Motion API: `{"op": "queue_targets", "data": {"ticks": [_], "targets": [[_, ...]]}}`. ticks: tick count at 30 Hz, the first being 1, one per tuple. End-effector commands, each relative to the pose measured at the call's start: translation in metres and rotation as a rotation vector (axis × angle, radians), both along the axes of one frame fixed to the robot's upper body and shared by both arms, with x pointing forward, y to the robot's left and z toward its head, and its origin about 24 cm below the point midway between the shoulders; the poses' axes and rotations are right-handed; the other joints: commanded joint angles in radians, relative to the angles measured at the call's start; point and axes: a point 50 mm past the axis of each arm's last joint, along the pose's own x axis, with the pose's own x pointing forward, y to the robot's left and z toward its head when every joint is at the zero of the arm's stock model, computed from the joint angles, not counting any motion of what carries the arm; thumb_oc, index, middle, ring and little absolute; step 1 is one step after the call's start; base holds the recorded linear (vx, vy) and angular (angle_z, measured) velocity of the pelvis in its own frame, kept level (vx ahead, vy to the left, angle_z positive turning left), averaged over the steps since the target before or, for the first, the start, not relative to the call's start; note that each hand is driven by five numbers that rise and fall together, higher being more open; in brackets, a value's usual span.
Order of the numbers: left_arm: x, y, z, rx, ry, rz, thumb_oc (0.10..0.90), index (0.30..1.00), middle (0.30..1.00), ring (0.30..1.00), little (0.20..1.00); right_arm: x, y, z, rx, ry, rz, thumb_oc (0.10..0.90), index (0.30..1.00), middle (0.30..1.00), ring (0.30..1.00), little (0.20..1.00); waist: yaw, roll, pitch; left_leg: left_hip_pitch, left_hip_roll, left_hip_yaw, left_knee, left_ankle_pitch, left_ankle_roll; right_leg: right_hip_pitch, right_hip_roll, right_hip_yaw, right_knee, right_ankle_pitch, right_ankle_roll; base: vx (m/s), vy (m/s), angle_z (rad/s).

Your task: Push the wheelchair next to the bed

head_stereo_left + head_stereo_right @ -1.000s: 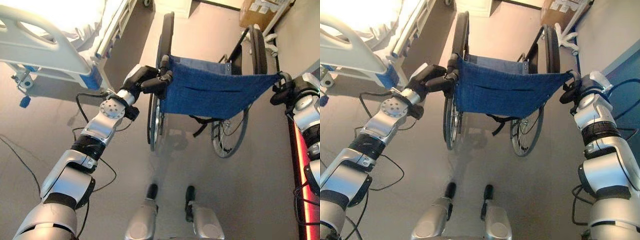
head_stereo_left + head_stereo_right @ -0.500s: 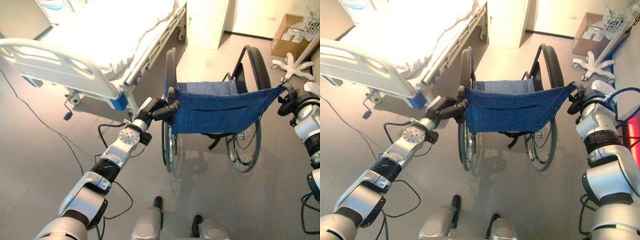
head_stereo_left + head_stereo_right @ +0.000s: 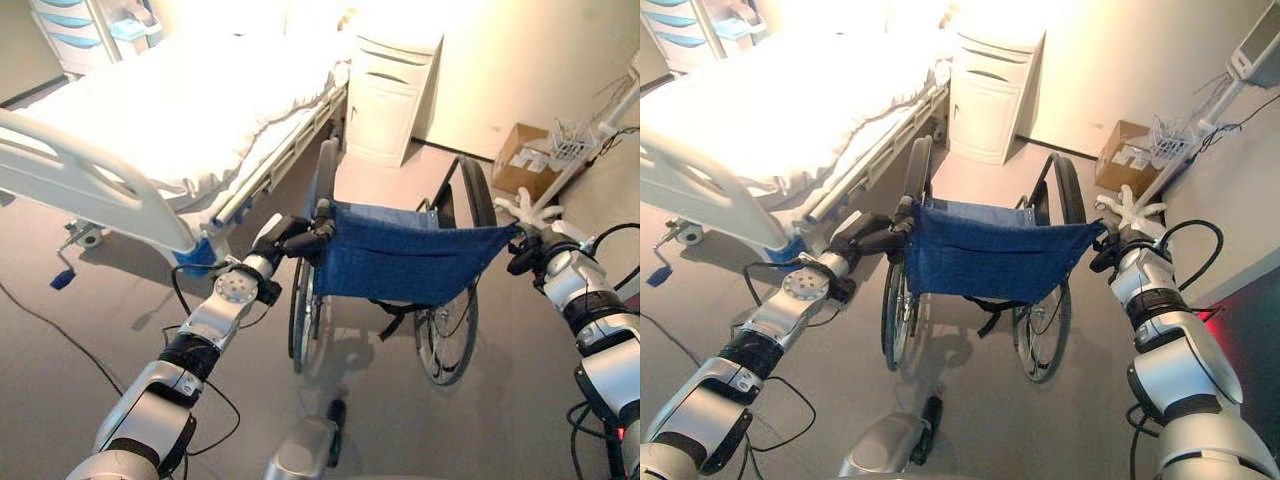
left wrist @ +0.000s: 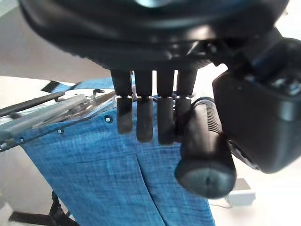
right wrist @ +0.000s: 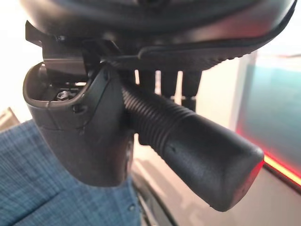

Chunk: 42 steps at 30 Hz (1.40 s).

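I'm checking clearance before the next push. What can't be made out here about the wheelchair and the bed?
- Wheelchair front: footrests and most of the seat hidden behind its blue backrest in both eye views.
- Bed far end: washed out by glare.
- Gap between bed rail and near wheel: partly screened by the left hand.
- Right hand: too small; right wrist view shows it round the handle.

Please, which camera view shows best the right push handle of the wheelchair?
The right wrist view: the ribbed right push handle fills it, right hand curled around it. In both eye views the hand mostly covers it.

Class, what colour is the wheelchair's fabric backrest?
Blue; the backrest shows best in the right eye view.
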Motion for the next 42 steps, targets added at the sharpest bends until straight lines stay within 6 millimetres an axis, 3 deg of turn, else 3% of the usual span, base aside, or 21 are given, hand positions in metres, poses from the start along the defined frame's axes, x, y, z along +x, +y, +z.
{"op": "queue_targets", "data": {"ticks": [1, 2, 5, 8, 12, 14, 15, 16, 20, 22, 25, 26, 28, 30, 32, 33, 34, 37, 38, 41, 42], "targets": [[0.002, 0.023, -0.003, 0.128, 0.001, 0.101, 0.4, 0.3, 0.3, 0.3, 0.3, 0.034, 0.119, 0.032, 0.07, -0.196, 0.635, 0.4, 0.3, 0.3, 0.3, 0.3, 0.023, 0.045, -0.013, 0.046, 0.032, -0.055, -0.019, -0.093, -0.028, -0.13, -0.038, 0.018, -0.058, 0.359, 0.017, 0.47, -0.167, 0.09], [0.003, 0.025, -0.002, 0.12, 0.0, 0.103, 0.4, 0.3, 0.3, 0.3, 0.3, 0.035, 0.117, 0.032, 0.088, -0.198, 0.609, 0.4, 0.3, 0.3, 0.3, 0.3, -0.001, 0.063, 0.001, 0.087, 0.051, -0.081, -0.02, -0.112, -0.028, -0.233, -0.059, 0.019, -0.091, 0.367, 0.005, 0.38, -0.226, -0.01], [0.008, 0.029, 0.007, 0.085, -0.032, 0.114, 0.4, 0.3, 0.3, 0.3, 0.3, 0.034, 0.114, 0.03, 0.136, -0.21, 0.538, 0.4, 0.3, 0.3, 0.3, 0.3, -0.068, 0.024, 0.058, 0.149, 0.017, -0.146, 0.04, -0.214, -0.036, -0.401, -0.131, 0.071, -0.346, 0.459, 0.016, 0.43, -0.335, 0.21], [0.013, 0.018, 0.018, 0.031, -0.081, 0.098, 0.4, 0.3, 0.3, 0.3, 0.3, 0.033, 0.109, 0.034, 0.17, -0.229, 0.472, 0.4, 0.3, 0.3, 0.3, 0.3, -0.124, 0.006, 0.088, 0.19, 0.008, -0.211, 0.053, -0.259, -0.053, -0.438, -0.115, 0.142, -0.575, 0.477, 0.039, 0.43, -0.312, 1.15], [0.017, 0.011, 0.022, 0.009, -0.124, 0.137, 0.4, 0.3, 0.3, 0.3, 0.3, 0.031, 0.1, 0.042, 0.212, -0.215, 0.408, 0.4, 0.3, 0.3, 0.3, 0.3, -0.167, -0.025, 0.079, 0.188, 0.034, -0.211, 0.098, -0.313, -0.072, -0.415, -0.083, 0.188, -0.548, 0.456, 0.044, 0.4, -0.342, 1.19], [0.019, 0.015, 0.024, -0.079, -0.108, 0.186, 0.4, 0.3, 0.3, 0.3, 0.3, 0.027, 0.095, 0.037, 0.249, -0.193, 0.382, 0.4, 0.3, 0.3, 0.3, 0.3, -0.189, -0.022, 0.061, 0.212, 0.101, -0.187, 0.092, -0.303, -0.097, -0.421, -0.068, 0.162, -0.419, 0.396, 0.032, 0.42, -0.28, 0.68], [0.019, 0.015, 0.024, -0.08, -0.108, 0.19, 0.4, 0.3, 0.3, 0.3, 0.3, 0.027, 0.095, 0.036, 0.247, -0.191, 0.384, 0.4, 0.3, 0.3, 0.3, 0.3, -0.191, -0.022, 0.061, 0.217, 0.109, -0.183, 0.09, -0.301, -0.102, -0.42, -0.07, 0.154, -0.412, 0.391, 0.03, 0.41, -0.261, 0.52], [0.019, 0.016, 0.027, -0.09, -0.126, 0.215, 0.4, 0.3, 0.3, 0.3, 0.3, 0.026, 0.094, 0.037, 0.239, -0.187, 0.39, 0.4, 0.3, 0.3, 0.3, 0.3, -0.194, -0.024, 0.062, 0.234, 0.146, -0.153, 0.076, -0.283, -0.128, -0.407, -0.086, 0.114, -0.405, 0.384, 0.025, 0.31, -0.189, 0.58], [0.027, 0.013, 0.05, -0.146, -0.203, 0.226, 0.4, 0.3, 0.3, 0.3, 0.3, 0.027, 0.085, 0.049, 0.19, -0.224, 0.404, 0.4, 0.3, 0.3, 0.3, 0.3, -0.242, 0.001, 0.064, 0.286, 0.238, -0.114, -0.012, -0.179, -0.179, -0.402, -0.059, 0.081, -0.39, 0.339, -0.013, 0.3, -0.166, 0.39], [0.029, 0.015, 0.06, -0.161, -0.229, 0.227, 0.4, 0.3, 0.3, 0.3, 0.3, 0.028, 0.085, 0.054, 0.178, -0.236, 0.413, 0.4, 0.3, 0.3, 0.3, 0.3, -0.25, 0.008, 0.064, 0.296, 0.248, -0.12, -0.024, -0.157, -0.187, -0.415, -0.055, 0.067, -0.38, 0.328, -0.022, 0.18, -0.137, 0.31], [0.029, 0.022, 0.066, -0.178, -0.258, 0.238, 0.4, 0.3, 0.3, 0.3, 0.3, 0.029, 0.086, 0.059, 0.156, -0.234, 0.438, 0.4, 0.3, 0.3, 0.3, 0.3, -0.269, 0.022, 0.047, 0.341, 0.267, -0.136, 0.004, -0.071, -0.208, -0.43, -0.035, 0.047, -0.378, 0.312, -0.05, 0.26, -0.122, 0.19], [0.027, 0.026, 0.064, -0.191, -0.26, 0.248, 0.4, 0.3, 0.3, 0.3, 0.3, 0.028, 0.086, 0.058, 0.148, -0.227, 0.452, 0.4, 0.3, 0.3, 0.3, 0.3, -0.275, 0.027, 0.032, 0.351, 0.282, -0.138, 0.055, 0.011, -0.221, -0.416, -0.022, 0.041, -0.388, 0.297, -0.07, 0.24, -0.072, 0.08], [0.025, 0.027, 0.062, -0.205, -0.257, 0.252, 0.4, 0.3, 0.3, 0.3, 0.3, 0.026, 0.086, 0.056, 0.145, -0.224, 0.461, 0.4, 0.3, 0.3, 0.3, 0.3, -0.273, 0.023, 0.026, 0.327, 0.278, -0.145, 0.142, 0.057, -0.223, -0.397, -0.016, 0.04, -0.393, 0.282, -0.088, 0.27, -0.146, -0.06], [0.022, 0.028, 0.057, -0.197, -0.236, 0.237, 0.4, 0.3, 0.3, 0.3, 0.3, 0.024, 0.088, 0.05, 0.153, -0.218, 0.457, 0.4, 0.3, 0.3, 0.3, 0.3, -0.238, -0.004, 0.059, 0.128, 0.24, -0.119, 0.381, 0.093, -0.205, -0.292, -0.011, 0.047, -0.402, 0.246, -0.125, 0.44, -0.288, -0.26], [0.018, 0.027, 0.049, -0.183, -0.219, 0.213, 0.4, 0.3, 0.3, 0.3, 0.3, 0.024, 0.088, 0.042, 0.158, -0.209, 0.433, 0.4, 0.3, 0.3, 0.3, 0.3, -0.196, 0.0, 0.109, -0.066, 0.177, -0.108, 0.439, 0.087, -0.184, -0.213, 0.011, 0.079, -0.394, 0.234, -0.134, 0.56, -0.153, -0.33], [0.014, 0.028, 0.04, -0.175, -0.203, 0.2, 0.4, 0.3, 0.3, 0.3, 0.3, 0.024, 0.092, 0.035, 0.173, -0.194, 0.414, 0.4, 0.3, 0.3, 0.3, 0.3, -0.167, 0.024, 0.134, -0.144, 0.146, -0.08, 0.347, 0.11, -0.181, -0.153, 0.05, 0.097, -0.394, 0.217, -0.135, 0.5, -0.041, -0.23], [0.014, 0.028, 0.04, -0.174, -0.202, 0.2, 0.4, 0.3, 0.3, 0.3, 0.3, 0.024, 0.092, 0.034, 0.173, -0.193, 0.414, 0.4, 0.3, 0.3, 0.3, 0.3, -0.165, 0.023, 0.139, -0.138, 0.147, -0.078, 0.351, 0.105, -0.181, -0.147, 0.05, 0.099, -0.392, 0.213, -0.135, 0.58, 0.041, -0.37], [0.007, 0.031, 0.026, -0.144, -0.17, 0.187, 0.4, 0.3, 0.3, 0.3, 0.3, 0.02, 0.094, 0.024, 0.204, -0.144, 0.391, 0.4, 0.3, 0.3, 0.3, 0.3, -0.11, 0.094, 0.153, -0.176, 0.159, -0.08, -0.027, 0.257, -0.229, -0.008, 0.138, 0.161, -0.401, 0.157, -0.13, 0.78, 0.193, -0.53], [0.005, 0.034, 0.025, -0.138, -0.167, 0.195, 0.4, 0.3, 0.3, 0.3, 0.3, 0.02, 0.093, 0.025, 0.203, -0.136, 0.4, 0.4, 0.3, 0.3, 0.3, 0.3, -0.095, 0.093, 0.156, -0.159, 0.153, -0.082, -0.123, 0.257, -0.23, 0.028, 0.135, 0.184, -0.401, 0.139, -0.124, 0.61, 0.207, -0.45], [0.002, 0.045, 0.025, -0.125, -0.165, 0.229, 0.4, 0.3, 0.3, 0.3, 0.3, 0.019, 0.091, 0.028, 0.191, -0.105, 0.434, 0.4, 0.3, 0.3, 0.3, 0.3, -0.078, 0.103, 0.127, -0.125, 0.159, -0.091, -0.211, 0.222, -0.225, 0.065, 0.127, 0.212, -0.375, 0.085, -0.111, 0.44, 0.264, -0.95], [0.004, 0.049, 0.029, -0.123, -0.16, 0.239, 0.4, 0.3, 0.3, 0.3, 0.3, 0.019, 0.088, 0.028, 0.206, -0.101, 0.431, 0.4, 0.3, 0.3, 0.3, 0.3, -0.086, 0.099, 0.103, -0.098, 0.163, -0.051, -0.183, 0.119, -0.197, 0.059, 0.098, 0.209, -0.333, 0.061, -0.086, 0.46, 0.371, -0.73]]}}
